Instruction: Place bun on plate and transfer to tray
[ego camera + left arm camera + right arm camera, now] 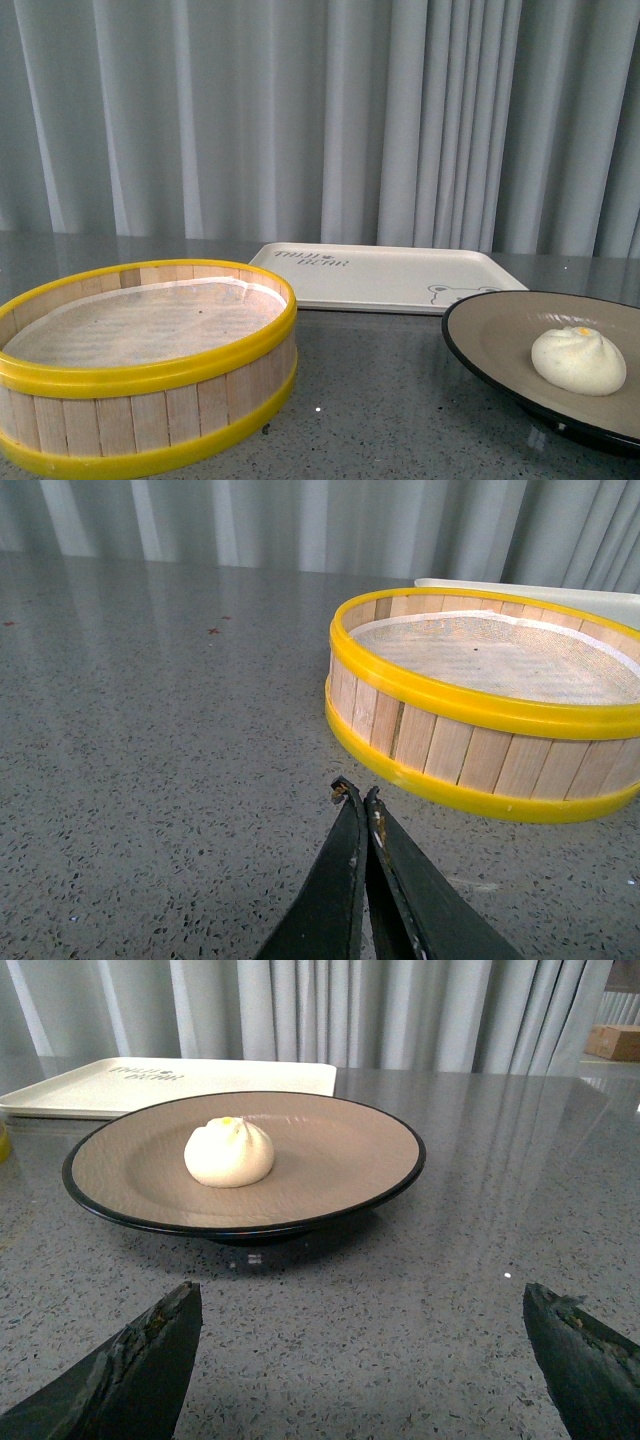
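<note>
Front: bun point(579, 360) rests on plate point(490, 330) at four o'clock; tray point(400, 275) at twelve. Left wrist: my left pincer point(358, 795) clenched, empty. Right wrist: my right pincer point(360, 1293) released, facing plate; a tilted lift could roll bun off.

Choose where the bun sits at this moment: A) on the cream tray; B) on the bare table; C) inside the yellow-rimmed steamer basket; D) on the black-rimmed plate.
D: the bun rests on the beige inside of the plate, apart from the steamer basket and the tray.
</note>
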Controlling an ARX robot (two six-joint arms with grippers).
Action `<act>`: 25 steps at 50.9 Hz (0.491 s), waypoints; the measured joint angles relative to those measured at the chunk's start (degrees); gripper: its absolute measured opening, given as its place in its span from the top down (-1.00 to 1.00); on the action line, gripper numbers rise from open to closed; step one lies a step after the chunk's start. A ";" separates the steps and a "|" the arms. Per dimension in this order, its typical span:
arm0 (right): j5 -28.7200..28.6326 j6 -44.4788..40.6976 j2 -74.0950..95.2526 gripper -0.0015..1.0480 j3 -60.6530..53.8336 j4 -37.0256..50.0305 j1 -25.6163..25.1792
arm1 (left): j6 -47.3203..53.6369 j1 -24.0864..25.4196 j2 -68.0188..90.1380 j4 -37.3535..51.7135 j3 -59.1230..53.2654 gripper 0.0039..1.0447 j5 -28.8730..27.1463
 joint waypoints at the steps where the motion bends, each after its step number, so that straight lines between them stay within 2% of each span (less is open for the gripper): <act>1: 0.00 0.00 0.00 -0.84 0.00 0.00 0.00 | 0.00 0.00 -0.24 -0.39 0.00 0.93 0.00; 25: 0.00 -0.02 0.00 -0.84 0.00 0.00 0.00 | 0.00 0.00 -9.60 -9.64 0.00 0.93 0.00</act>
